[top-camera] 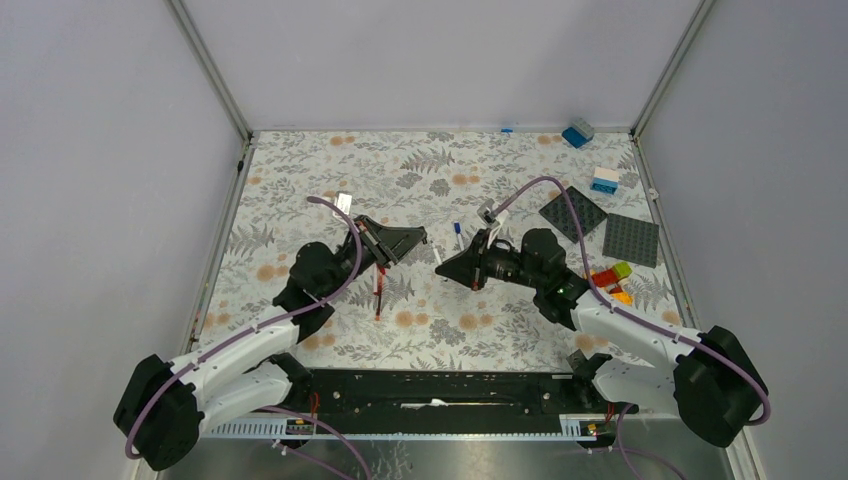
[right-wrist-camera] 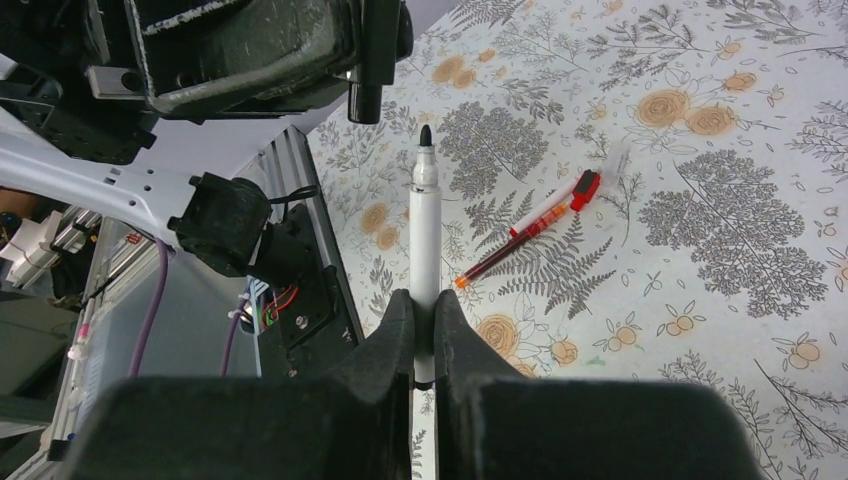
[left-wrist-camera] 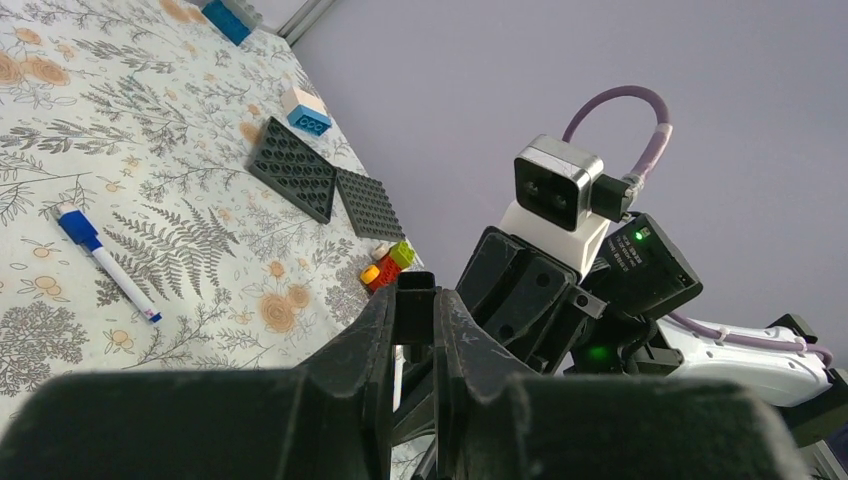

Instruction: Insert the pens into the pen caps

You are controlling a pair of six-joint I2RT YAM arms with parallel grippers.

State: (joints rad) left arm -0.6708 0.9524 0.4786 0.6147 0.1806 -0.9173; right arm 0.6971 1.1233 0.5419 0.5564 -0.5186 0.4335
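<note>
My left gripper (left-wrist-camera: 414,300) is shut on a short black pen cap (left-wrist-camera: 415,292). In the right wrist view that cap (right-wrist-camera: 364,98) sticks out of the left fingers. My right gripper (right-wrist-camera: 424,305) is shut on a white pen (right-wrist-camera: 425,235); its bare black tip (right-wrist-camera: 425,135) points toward the cap, a short gap away and slightly to one side. In the top view the left gripper (top-camera: 420,238) and right gripper (top-camera: 446,264) face each other above the mat's middle. A red pen (right-wrist-camera: 530,222) and a blue-capped white pen (left-wrist-camera: 105,262) lie on the mat.
Two dark grey baseplates (top-camera: 573,212) (top-camera: 631,240) lie at the right, with coloured bricks (top-camera: 612,280) beside them. A blue-and-white brick (top-camera: 604,180) and a blue brick (top-camera: 577,132) sit near the back right corner. Metal frame rails (top-camera: 215,255) border the floral mat.
</note>
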